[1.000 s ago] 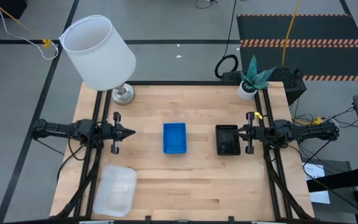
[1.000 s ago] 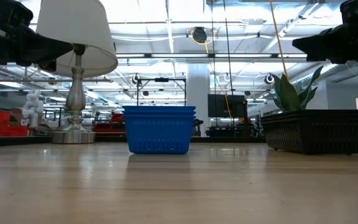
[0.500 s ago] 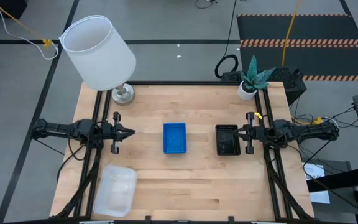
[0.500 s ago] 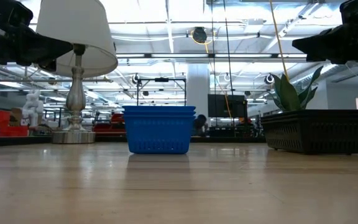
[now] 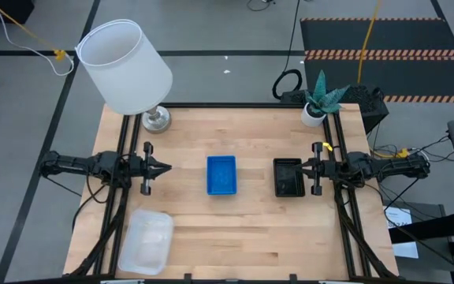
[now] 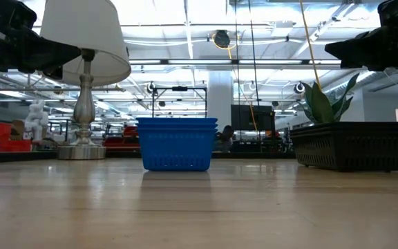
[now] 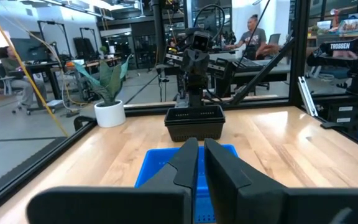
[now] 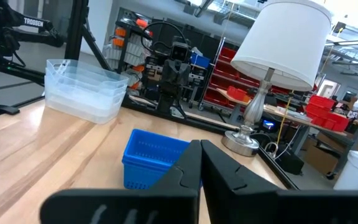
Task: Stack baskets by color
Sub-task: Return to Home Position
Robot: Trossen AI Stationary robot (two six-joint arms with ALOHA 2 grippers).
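Table: pale wooden top [image 5: 251, 237], with a lamp [image 5: 124, 67] at its far left corner and a potted plant [image 5: 319, 99] at its far right corner
Middle: blue baskets [image 5: 221, 174] nested in one pile, standing square on the wood
Right side: black baskets [image 5: 288, 177] nested in one pile, well apart from the blue
Near left corner: clear baskets [image 5: 150, 241] piled close to the table edge
Left arm: left gripper [image 5: 166, 167] raised above the left side, fingers drawn close together, holding nothing
Right arm: right gripper [image 5: 306, 167] raised just beside the black pile's outer edge, fingers drawn together, empty
Progress: sorting looks finished, with each colour in its own pile
Risk: if the right arm dips as it settles, its fingertips could catch the black pile's rim and shove or tip it; the clear pile sits so near the edge that a knock could send it off
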